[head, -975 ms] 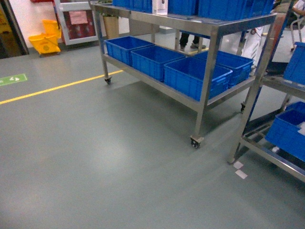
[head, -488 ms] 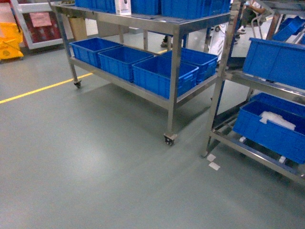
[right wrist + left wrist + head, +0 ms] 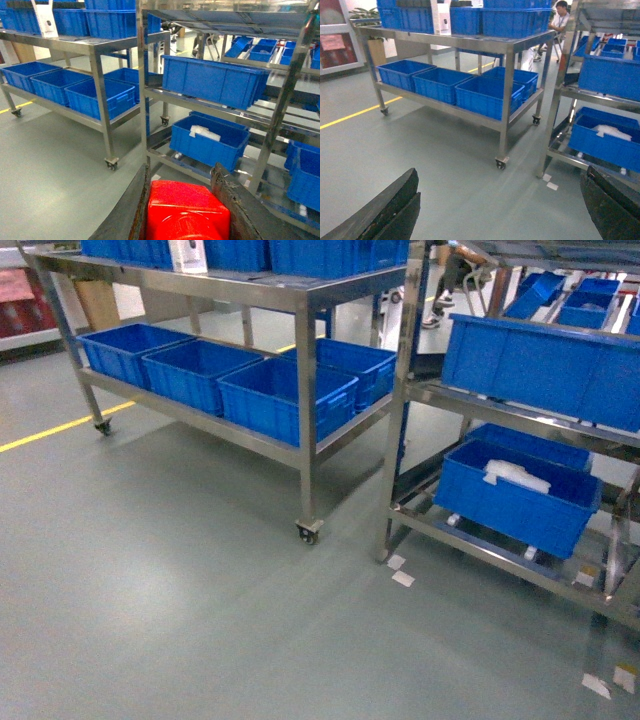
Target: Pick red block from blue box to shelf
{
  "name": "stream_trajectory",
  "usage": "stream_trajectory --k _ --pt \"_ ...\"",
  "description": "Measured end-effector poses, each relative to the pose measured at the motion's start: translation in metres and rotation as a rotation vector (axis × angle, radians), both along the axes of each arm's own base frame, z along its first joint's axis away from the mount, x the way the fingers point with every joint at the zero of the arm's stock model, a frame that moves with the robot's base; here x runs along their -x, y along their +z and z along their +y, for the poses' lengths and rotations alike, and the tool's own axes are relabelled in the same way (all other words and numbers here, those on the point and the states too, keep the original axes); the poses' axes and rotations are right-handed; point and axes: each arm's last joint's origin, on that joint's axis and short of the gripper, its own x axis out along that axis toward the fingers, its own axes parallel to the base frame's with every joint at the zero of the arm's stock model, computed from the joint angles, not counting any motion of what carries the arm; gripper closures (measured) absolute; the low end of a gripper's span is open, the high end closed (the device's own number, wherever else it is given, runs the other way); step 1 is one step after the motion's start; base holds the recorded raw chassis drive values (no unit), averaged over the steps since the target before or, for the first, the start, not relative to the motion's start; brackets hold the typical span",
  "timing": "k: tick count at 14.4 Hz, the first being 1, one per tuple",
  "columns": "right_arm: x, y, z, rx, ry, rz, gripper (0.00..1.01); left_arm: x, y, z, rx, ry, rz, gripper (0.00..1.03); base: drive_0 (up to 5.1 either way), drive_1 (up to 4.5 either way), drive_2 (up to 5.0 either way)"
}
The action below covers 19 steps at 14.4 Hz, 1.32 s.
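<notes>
While the right pincer (image 3: 187,210) clamps the red block (image 3: 187,212) for carrying, the left pincer (image 3: 500,210) gapes wide and idle, with the shelf (image 3: 405,440) ahead on the right.

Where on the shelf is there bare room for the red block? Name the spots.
On the shelf, bottom tier: bare rails between the white-filled crate and the next crate to its right. Middle tier: bare right of the upper crate. The trolley is crowded with crates.
</notes>
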Motion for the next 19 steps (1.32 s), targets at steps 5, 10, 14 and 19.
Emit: stream_trajectory --k 5,10,14,19 --pt "0.0 0.0 0.0 0.0 0.0 0.0 0.72 0.0 0.0 0.0 0.0 0.0 0.0 0.05 -1.5 -1.49 -1.5" --pt "0.0 0.0 0.0 0.0 0.0 0.0 0.72 0.0 0.0 0.0 0.0 0.0 0.0 0.05 -1.6 -1.56 -1.6" --pt "0.0 0.0 0.0 0.0 0.0 0.0 0.72 0.0 0.0 0.0 0.0 0.0 0.0 0.05 -1.5 -1.51 -1.5" --pt "0.0 0.0 0.0 0.0 0.0 0.0 0.72 0.0 0.0 0.0 0.0 0.0 0.0 0.05 -1.5 -1.54 -1.5"
